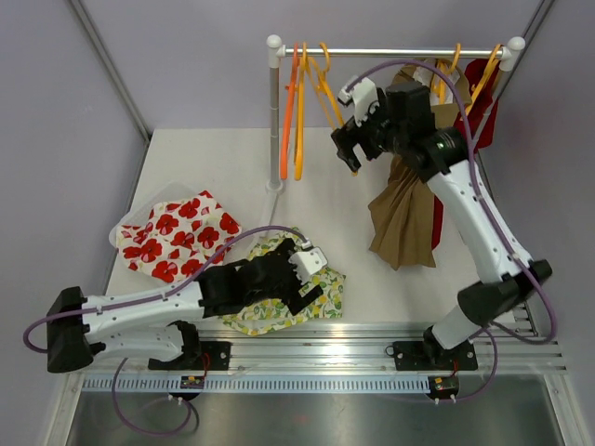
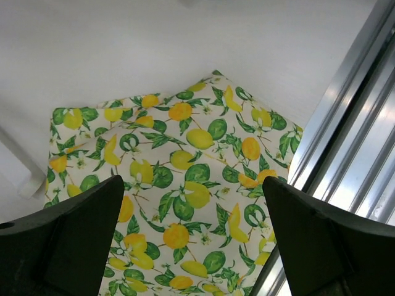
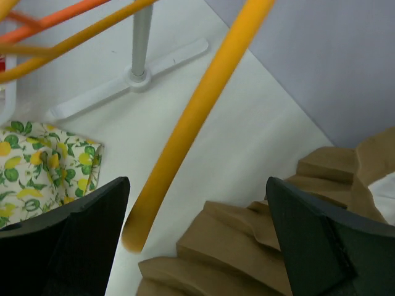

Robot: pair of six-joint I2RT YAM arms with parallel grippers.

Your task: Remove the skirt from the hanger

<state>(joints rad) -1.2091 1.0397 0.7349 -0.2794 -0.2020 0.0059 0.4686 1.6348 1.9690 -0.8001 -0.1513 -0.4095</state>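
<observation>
A white table [image 1: 232, 167] is enclosed by grey walls, with a rail [image 1: 390, 52] at its far side. The right gripper [image 1: 349, 153] is raised there, fingers spread wide, a yellow hanger [image 3: 191, 123] passing between them unclamped, probably for steadying. Just right, one brown skirt [image 1: 404, 218] is hung from the rail, apparently not yet freed. The left gripper [image 2: 194, 209] is moving near, likewise spread, above one lemon-print cloth [image 2: 185, 142]; one poppy-print cloth [image 1: 177, 237] is laid left

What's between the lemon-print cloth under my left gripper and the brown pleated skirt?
Bare white table only, in the top external view; the lemon-print cloth and brown pleated skirt sit apart.
</observation>
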